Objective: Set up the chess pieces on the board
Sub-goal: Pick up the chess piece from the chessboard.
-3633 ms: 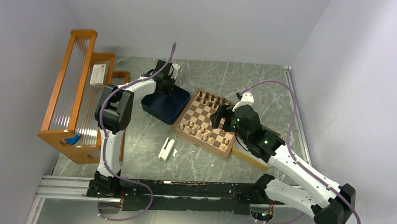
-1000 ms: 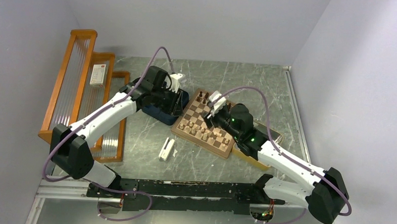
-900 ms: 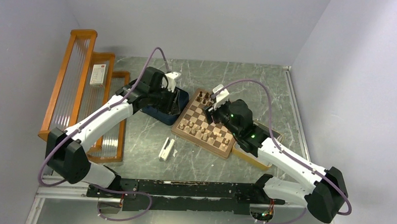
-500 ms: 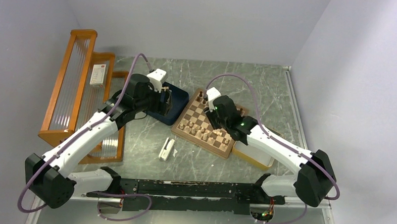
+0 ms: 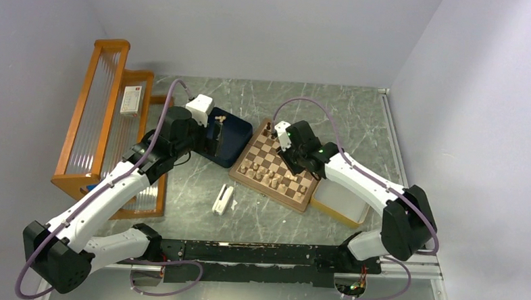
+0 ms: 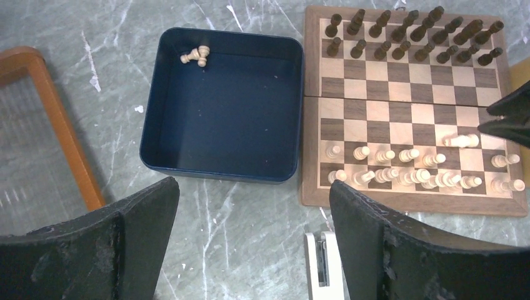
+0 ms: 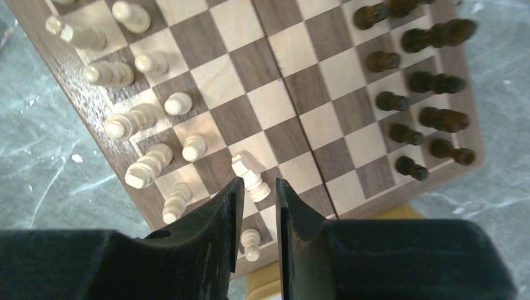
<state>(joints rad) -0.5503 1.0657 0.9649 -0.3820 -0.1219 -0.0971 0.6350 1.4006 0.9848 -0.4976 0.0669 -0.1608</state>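
My right fingers (image 7: 231, 200) hover, narrowly open, above a toppled pale piece (image 7: 250, 177) by the board (image 7: 275, 103) edge; it needs standing upright, then my spread, empty left fingers (image 6: 150, 212) should fetch two pale pieces (image 6: 195, 56) from the blue tray (image 6: 222, 115) corner.

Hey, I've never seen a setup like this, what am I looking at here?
It is a robot with two arms, each ending in a two-finger gripper, setting up chess. One picture looks down from above; the other two come from a camera on each wrist. On the table are a board with chess pieces, a blue tray holding two pale pieces, a yellow-rimmed tray, a wooden rack and a small white object. The left gripper is open and empty. The right gripper has narrow jaws above a toppled pale piece on the board, not around it.
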